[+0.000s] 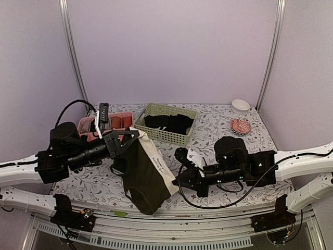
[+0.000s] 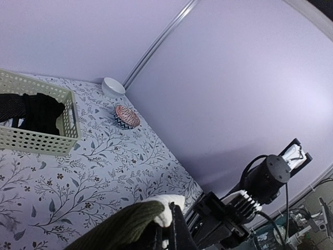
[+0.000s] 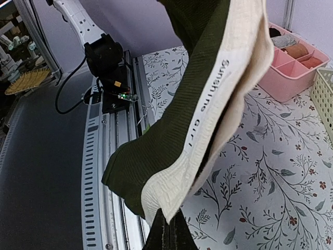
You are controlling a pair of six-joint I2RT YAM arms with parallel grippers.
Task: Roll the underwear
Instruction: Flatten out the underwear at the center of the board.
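underwear (image 1: 145, 174): dark olive-green cloth, held off the table (image 1: 218, 117) and stretched slantwise between both arms; lower part hangs over the table's near edge.
waistband (image 1: 158, 164): cream-beige strip along the right edge, dark lettering printed on it, both ends pinched.
left end effector (image 1: 132, 136): clamped narrow on the upper end of the waistband, raised above the table.
right end effector (image 1: 177, 183): pinched closed on the lower end of the waistband, low near the front edge.
green basket (image 1: 166, 136): at the back centre, black garments inside.
pink tray (image 1: 86, 122): behind the left arm, small cloth bundles in its compartments.
white bowl (image 1: 240, 105): far right corner.
zigzag-patterned dish (image 2: 126, 116): near the white bowl.
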